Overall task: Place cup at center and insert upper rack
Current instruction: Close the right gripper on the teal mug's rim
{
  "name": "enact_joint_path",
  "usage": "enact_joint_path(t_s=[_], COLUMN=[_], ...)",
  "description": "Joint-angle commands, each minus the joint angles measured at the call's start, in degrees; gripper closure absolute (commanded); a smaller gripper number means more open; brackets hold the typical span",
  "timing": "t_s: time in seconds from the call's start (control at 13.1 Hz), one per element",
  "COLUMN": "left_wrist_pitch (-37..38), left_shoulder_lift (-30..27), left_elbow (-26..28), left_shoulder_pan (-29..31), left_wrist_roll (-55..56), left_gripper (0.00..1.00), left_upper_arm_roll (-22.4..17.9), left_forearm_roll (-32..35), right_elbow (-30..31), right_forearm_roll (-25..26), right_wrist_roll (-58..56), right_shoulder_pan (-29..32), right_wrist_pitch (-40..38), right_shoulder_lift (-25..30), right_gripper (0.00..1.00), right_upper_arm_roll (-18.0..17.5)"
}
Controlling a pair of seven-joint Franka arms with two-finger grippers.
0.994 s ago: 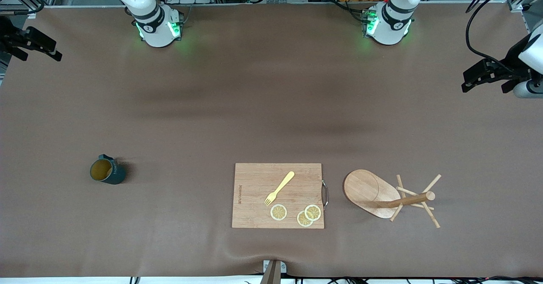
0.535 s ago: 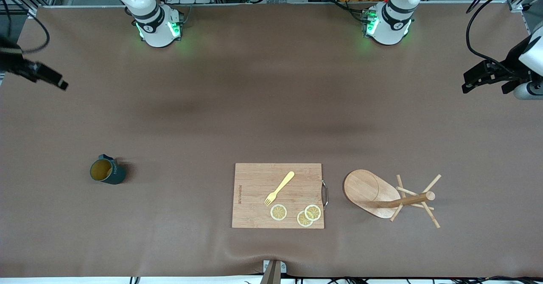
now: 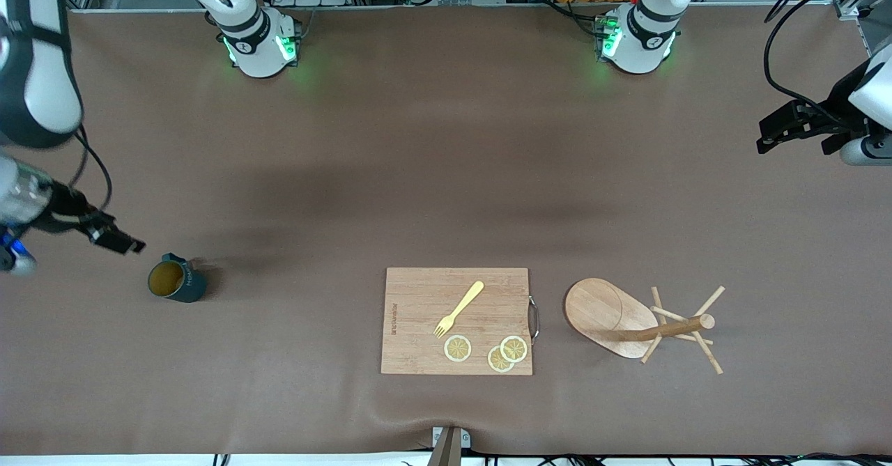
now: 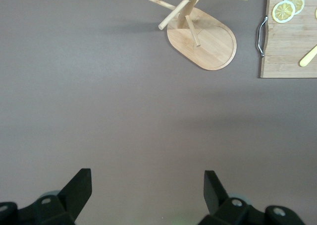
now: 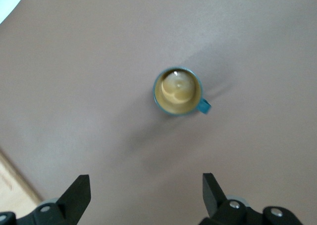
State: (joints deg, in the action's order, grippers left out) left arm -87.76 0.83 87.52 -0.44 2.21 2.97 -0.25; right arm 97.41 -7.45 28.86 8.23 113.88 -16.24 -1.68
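Observation:
The cup (image 3: 175,281), dark teal with a mustard-yellow inside, stands upright toward the right arm's end of the table. My right gripper (image 3: 115,238) hangs in the air just beside it, open and empty. Its wrist view looks down into the cup (image 5: 177,91), which lies apart from the wide-spread right gripper (image 5: 146,190). The upper rack (image 3: 603,316), a light wooden mug tree, stands on its oval base toward the left arm's end. My left gripper (image 3: 796,135) waits open at that end of the table, over bare mat. The left wrist view shows the upper rack (image 4: 208,44) well away from the left gripper (image 4: 147,188).
A wooden cutting board (image 3: 456,321) lies between cup and rack, near the front camera, carrying a yellow fork (image 3: 460,307) and three lemon slices (image 3: 458,348). Its metal handle (image 3: 534,318) faces the rack. Brown mat covers the table.
The right arm has swung in from the table's edge and come down next to the cup. The left arm has barely moved. Nothing on the table has shifted.

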Motion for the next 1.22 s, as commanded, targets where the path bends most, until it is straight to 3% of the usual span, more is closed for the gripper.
enact_joint_path(t_s=[0.0, 0.23, 0.46, 0.99, 1.15], left_wrist_pitch=[0.2, 0.0, 0.0, -2.1, -2.1], left_shoulder_lift=[-0.4, 0.1, 0.1, 0.4, 0.4], left_elbow=[0.0, 0.1, 1.1, 1.5, 1.7], left_shoulder_pan=[0.2, 0.2, 0.3, -0.1, -0.1], left_wrist_roll=[0.8, 1.2, 1.2, 1.2, 1.2], left_gripper=[0.0, 0.0, 0.0, 0.0, 0.0], left_upper_arm_roll=[0.4, 0.4, 0.5, 0.5, 0.5], left_forearm_roll=[-0.5, -1.1, -1.0, -0.4, -0.4], right_elbow=[-9.2, -13.7, -13.7, -13.1, -13.1], right_forearm_roll=[0.1, 1.2, 5.4, 4.6, 4.6], right_wrist_roll=[8.1, 10.3, 8.9, 8.7, 8.8], right_shoulder_pan=[-2.3, -2.3, -1.2, 0.0, 0.1], right_wrist_pitch=[0.0, 1.5, 4.8, 10.2, 10.2], right_shoulder_lift=[-9.7, -16.9, -20.3, -23.7, -24.6], right_gripper=[0.0, 0.0, 0.0, 0.01, 0.18], right_upper_arm_roll=[0.4, 0.5, 0.5, 0.5, 0.5])
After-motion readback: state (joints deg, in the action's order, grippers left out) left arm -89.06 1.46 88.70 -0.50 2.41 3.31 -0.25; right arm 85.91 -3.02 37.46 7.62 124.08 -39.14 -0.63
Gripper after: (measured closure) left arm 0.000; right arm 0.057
